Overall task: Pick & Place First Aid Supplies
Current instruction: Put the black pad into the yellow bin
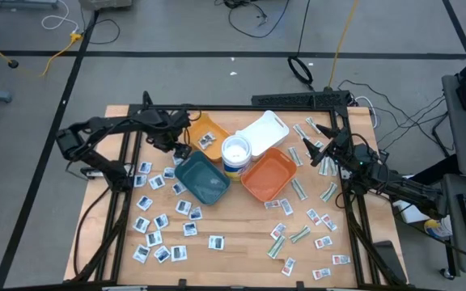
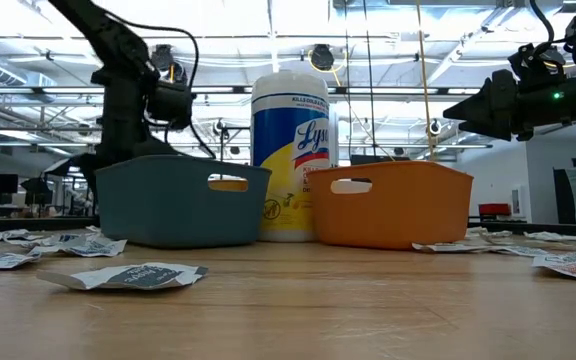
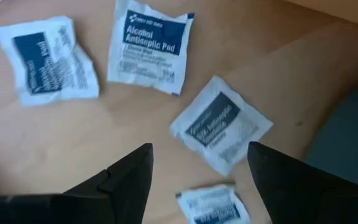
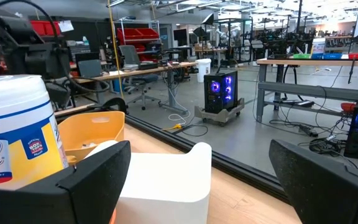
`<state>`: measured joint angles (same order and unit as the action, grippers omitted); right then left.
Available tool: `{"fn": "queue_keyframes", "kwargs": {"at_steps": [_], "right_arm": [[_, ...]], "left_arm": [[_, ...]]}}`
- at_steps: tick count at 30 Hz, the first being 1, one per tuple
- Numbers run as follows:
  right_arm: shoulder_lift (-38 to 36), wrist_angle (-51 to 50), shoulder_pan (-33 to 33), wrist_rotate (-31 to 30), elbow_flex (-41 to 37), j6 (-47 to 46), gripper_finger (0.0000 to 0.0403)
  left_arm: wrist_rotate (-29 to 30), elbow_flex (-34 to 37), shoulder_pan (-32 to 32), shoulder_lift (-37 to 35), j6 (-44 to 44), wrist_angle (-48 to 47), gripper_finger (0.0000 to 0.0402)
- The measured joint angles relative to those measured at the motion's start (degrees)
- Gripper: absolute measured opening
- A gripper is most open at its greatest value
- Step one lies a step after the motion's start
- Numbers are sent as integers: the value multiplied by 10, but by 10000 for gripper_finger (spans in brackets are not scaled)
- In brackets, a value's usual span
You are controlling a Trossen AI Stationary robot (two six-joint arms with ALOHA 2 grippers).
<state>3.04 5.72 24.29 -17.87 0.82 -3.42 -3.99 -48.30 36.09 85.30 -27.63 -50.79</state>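
Note:
The first aid supplies are small flat packets lying loose on the wooden table: white squares with dark blue marks at the left, and green-white strips and red-marked ones at the right. My left gripper points down, open, above the table beside the teal tray. A white antiseptic packet lies flat below, between its fingers, untouched. Another packet lies near it. My right gripper is held level and open at the table's right, with nothing in it.
A yellow tray, a white tray and an orange tray stand around a round wipes tub at mid-table. A few packets lie in the yellow tray. More packets lie around my left gripper. Black frame rails run along both sides.

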Motion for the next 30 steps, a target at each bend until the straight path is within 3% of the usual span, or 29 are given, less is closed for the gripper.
{"fn": "queue_keyframes", "kwargs": {"at_steps": [11,18,22,30], "right_arm": [[0,0,0,0,0,0,377],[0,0,0,0,0,0,377],[0,0,0,0,0,0,377],[0,0,0,0,0,0,377]], "left_arm": [[6,72,21,0,16,105,253],[11,79,21,-2,19,111,235],[11,80,21,-2,19,109,183],[1,80,21,-1,19,108,25]]}}
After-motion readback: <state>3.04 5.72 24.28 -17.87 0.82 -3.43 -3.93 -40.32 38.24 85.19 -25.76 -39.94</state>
